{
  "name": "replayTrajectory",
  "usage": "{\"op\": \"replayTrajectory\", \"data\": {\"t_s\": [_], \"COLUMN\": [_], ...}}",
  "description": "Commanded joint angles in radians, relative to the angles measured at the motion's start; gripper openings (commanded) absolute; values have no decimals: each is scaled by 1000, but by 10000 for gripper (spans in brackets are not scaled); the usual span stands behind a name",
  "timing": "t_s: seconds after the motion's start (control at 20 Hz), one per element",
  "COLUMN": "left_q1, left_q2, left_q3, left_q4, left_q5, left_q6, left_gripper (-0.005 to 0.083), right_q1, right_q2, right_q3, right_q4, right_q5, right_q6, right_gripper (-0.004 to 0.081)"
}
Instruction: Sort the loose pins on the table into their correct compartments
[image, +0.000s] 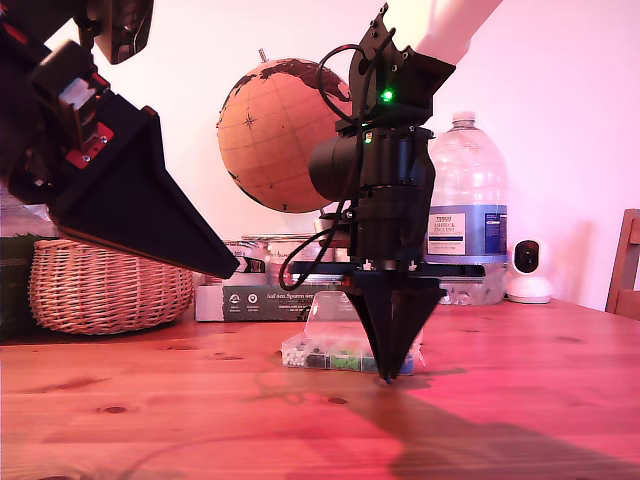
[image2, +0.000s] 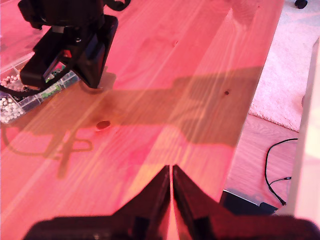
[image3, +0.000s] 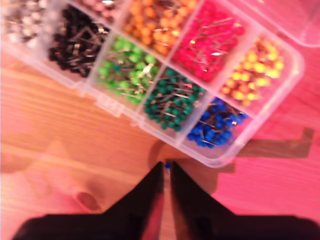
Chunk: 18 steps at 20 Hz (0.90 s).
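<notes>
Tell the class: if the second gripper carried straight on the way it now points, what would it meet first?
My second gripper points down at the table just short of the organiser box. It would probably meet the wood first, though depth is unclear and the box's edge is close.

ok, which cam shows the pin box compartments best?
The second wrist view: the pin box fills the frame and each colour cell reads clearly. The exterior view shows the box side-on, low, partly behind a gripper. The first wrist view catches only its corner.

The reddish wooden table (image: 150, 400) carries a clear compartment box (image: 335, 352), wicker basket (image: 110, 285) and water bottle (image: 468, 205).
</notes>
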Motion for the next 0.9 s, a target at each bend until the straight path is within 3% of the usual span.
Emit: {"op": "replayTrajectory", "data": {"t_s": [0.0, 0.85], "left_q1": [-2, -2], "left_q2": [4, 4], "left_q3": [-21, -21], "left_q4": [8, 9], "left_q5": [1, 1], "left_q6": [-3, -3], "left_gripper": [-24, -24], "right_q1": [0, 1], "right_q2": [31, 6], "right_q3": [-10, 0], "right_q4": [2, -32], "right_q5": [-3, -3], "right_q6": [-2, -9], "right_gripper": [-2, -13]}}
